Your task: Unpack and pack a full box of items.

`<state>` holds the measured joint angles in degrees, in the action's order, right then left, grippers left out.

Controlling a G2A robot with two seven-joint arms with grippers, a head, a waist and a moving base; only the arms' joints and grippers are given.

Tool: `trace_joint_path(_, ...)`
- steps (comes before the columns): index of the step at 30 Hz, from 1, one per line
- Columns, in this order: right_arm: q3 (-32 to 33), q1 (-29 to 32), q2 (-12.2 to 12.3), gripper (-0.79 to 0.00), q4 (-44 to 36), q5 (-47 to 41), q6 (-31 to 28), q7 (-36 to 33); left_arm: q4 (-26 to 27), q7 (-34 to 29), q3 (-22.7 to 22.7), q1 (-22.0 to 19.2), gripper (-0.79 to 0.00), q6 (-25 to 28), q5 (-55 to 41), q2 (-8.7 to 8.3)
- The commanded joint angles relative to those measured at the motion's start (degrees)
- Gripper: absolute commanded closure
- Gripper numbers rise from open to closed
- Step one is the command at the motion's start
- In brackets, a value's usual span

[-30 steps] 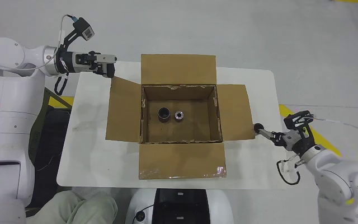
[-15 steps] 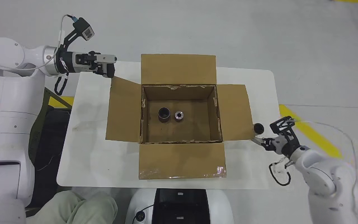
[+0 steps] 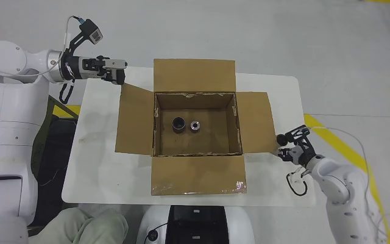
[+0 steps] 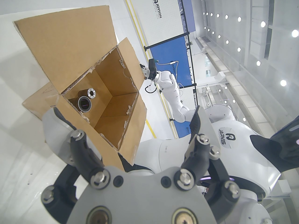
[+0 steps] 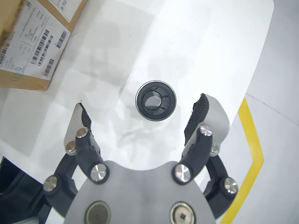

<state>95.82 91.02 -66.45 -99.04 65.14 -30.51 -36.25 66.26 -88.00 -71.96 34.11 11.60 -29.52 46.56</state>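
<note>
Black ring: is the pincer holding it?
No, the right pincer is open, and the black ring sits free on the table.

In the right wrist view the box (image 5: pixel 46 24) runs off the picture's edge, while in the left wrist view its near wall hides the lower part of the dark cylinder (image 4: pixel 84 103) beside the small metal ring (image 4: pixel 91 92).

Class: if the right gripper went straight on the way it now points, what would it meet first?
Most likely the black round part standing on the white table, just ahead of the open right gripper. Nothing seems to lie between them, though depth is unclear.
</note>
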Motion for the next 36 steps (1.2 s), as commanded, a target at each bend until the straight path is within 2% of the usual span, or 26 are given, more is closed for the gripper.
trace_joint_path(1, -0.3, -0.5, 0.1, -0.785, 1.1, -0.1, 0.1, 0.2, 0.0, 0.0, 0.0, 0.0, -0.785, 0.0, 0.0, 0.0)
trace_joint_path(14, -2.5, -3.8, 0.5, -0.717, 6.9, -1.9, 0.2, 1.1, 0.0, 0.0, 0.0, 0.0, -0.785, 0.0, 0.0, 0.0)
trace_joint_path(20, -3.0, -4.4, 0.7, -0.634, 8.1, -2.5, 0.2, 1.3, 0.0, 0.0, 0.0, 0.0, -0.785, 0.0, 0.0, 0.0)
trace_joint_path(22, -3.2, -4.6, 0.8, -0.557, 8.4, -2.6, 0.1, 1.2, 0.0, 0.0, 0.0, 0.0, -0.785, 0.0, 0.0, 0.0)
trace_joint_path(24, -3.3, -4.9, 0.9, -0.363, 8.7, -2.8, 0.2, 1.2, 0.0, 0.0, 0.0, 0.0, -0.785, 0.0, 0.0, 0.0)
trace_joint_path(27, -3.4, -5.0, 1.0, -0.16, 9.0, -3.4, 0.2, 1.1, 0.0, 0.0, 0.0, 0.0, -0.785, 0.0, 0.0, 0.0)
trace_joint_path(28, -3.4, -5.1, 1.0, -0.052, 9.0, -3.5, 0.2, 1.0, 0.0, 0.0, 0.0, 0.0, -0.785, 0.0, 0.0, 0.0)
trace_joint_path(29, -3.3, -5.1, 1.1, 0.0, 9.0, -3.5, 0.1, 0.9, 0.0, 0.0, 0.0, 0.0, -0.785, 0.0, 0.0, 0.0)
trace_joint_path(36, -1.8, -3.9, 1.6, 0.0, 6.4, -3.9, 0.2, 1.0, 0.0, 0.0, 0.0, 0.0, -0.785, 0.0, 0.0, 0.0)
